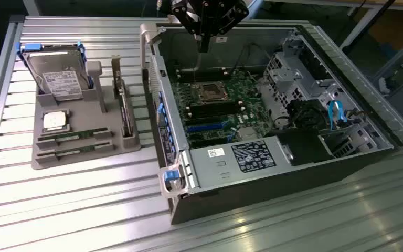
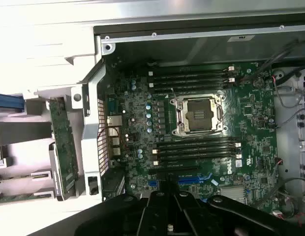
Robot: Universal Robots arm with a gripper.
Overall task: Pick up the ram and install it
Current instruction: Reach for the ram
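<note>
Gripper (image 2: 168, 189): I see its jaws closed above the motherboard (image 2: 256, 129).
CPU socket (image 2: 199, 114): lies between two banks of memory slots (image 2: 189, 78).
Expansion card (image 2: 64, 147): stands just outside the case (image 2: 92, 129).

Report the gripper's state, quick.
Gripper: closed, holding nothing; the ram and its twin lie in the tray.

Robotics lab or assembly workshop, slatted aluminium bench (image 1: 82, 210), open PC tower (image 1: 257, 202) at 3 o'clock, grey parts fixture (image 1: 93, 118) at 9 o'clock
</note>
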